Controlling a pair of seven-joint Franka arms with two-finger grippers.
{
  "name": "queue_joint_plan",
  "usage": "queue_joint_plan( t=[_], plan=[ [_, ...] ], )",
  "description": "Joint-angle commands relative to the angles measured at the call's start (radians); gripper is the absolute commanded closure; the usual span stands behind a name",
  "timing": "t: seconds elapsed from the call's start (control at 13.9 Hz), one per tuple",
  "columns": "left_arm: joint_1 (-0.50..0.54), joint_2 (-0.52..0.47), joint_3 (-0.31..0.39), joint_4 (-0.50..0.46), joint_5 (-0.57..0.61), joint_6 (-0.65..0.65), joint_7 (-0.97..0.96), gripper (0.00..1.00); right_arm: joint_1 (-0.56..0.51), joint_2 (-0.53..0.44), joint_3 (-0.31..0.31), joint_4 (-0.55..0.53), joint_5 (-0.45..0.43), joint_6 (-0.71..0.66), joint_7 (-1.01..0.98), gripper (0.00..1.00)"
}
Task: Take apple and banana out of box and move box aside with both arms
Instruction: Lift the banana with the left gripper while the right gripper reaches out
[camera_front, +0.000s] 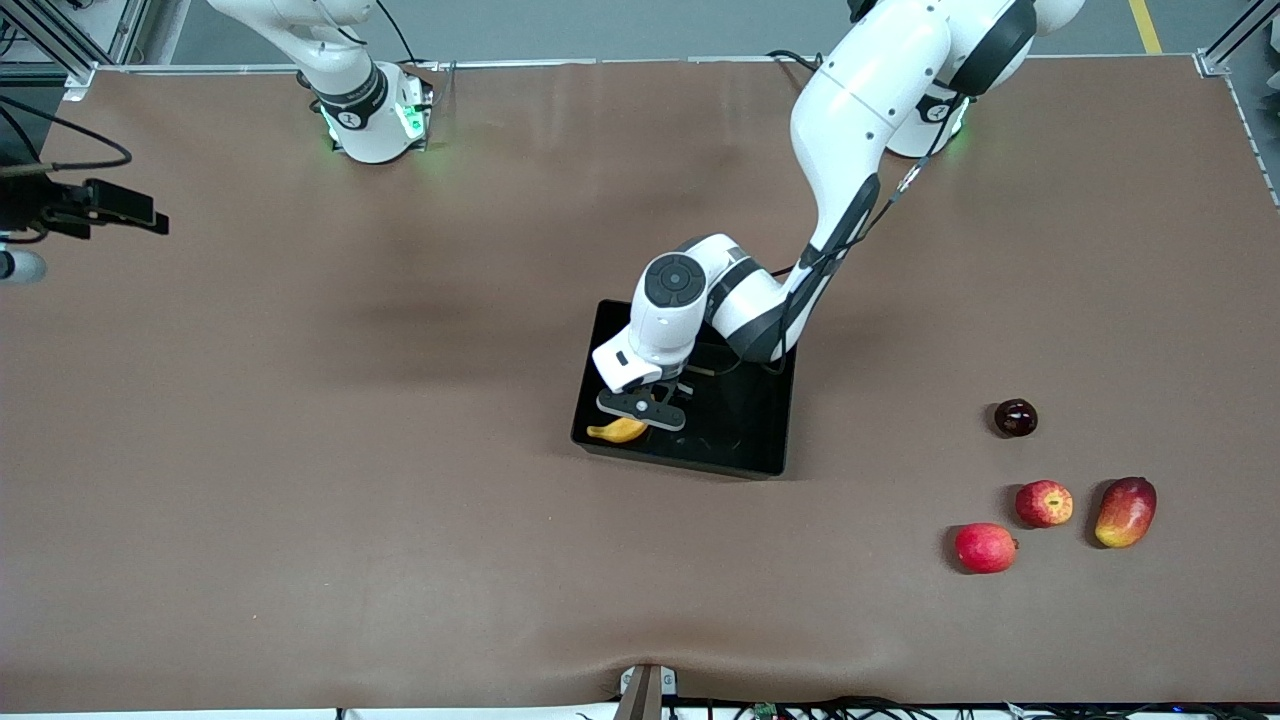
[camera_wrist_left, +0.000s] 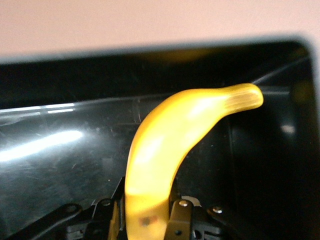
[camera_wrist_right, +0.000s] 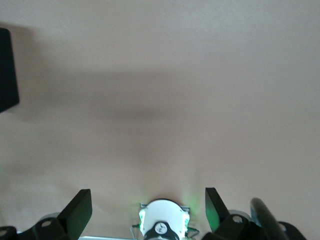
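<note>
Apple's out, banana next

Left gripper (camera_front: 641, 409) pinched tight on the banana (camera_front: 618, 430) inside the box (camera_front: 740, 455); apple (camera_front: 1044, 503) already on the table. Right gripper (camera_wrist_right: 148, 207) waits wide open, empty. Box unmoved.

Even overhead light, glare streaks on the box (camera_wrist_left: 60, 145), blurry wrist views
</note>
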Motion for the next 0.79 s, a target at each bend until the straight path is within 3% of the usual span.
queue_joint_plan(
  t=[0.0, 0.36, 0.72],
  plan=[
    [0.001, -0.109, 0.012, -0.019, 0.02, -0.1, 0.0, 1.0, 0.002, 0.05, 0.01, 0.012, 0.052, 0.017, 0.0, 0.0],
    [0.149, -0.28, 0.006, -0.022, 0.001, -0.286, 0.162, 1.0, 0.128, 0.127, 0.011, 0.007, 0.088, 0.144, 0.165, 0.0],
    [0.394, -0.288, 0.0, -0.048, 0.001, -0.316, 0.378, 1.0, 0.287, 0.24, 0.011, 0.001, 0.097, 0.285, 0.241, 0.0]
  ],
)
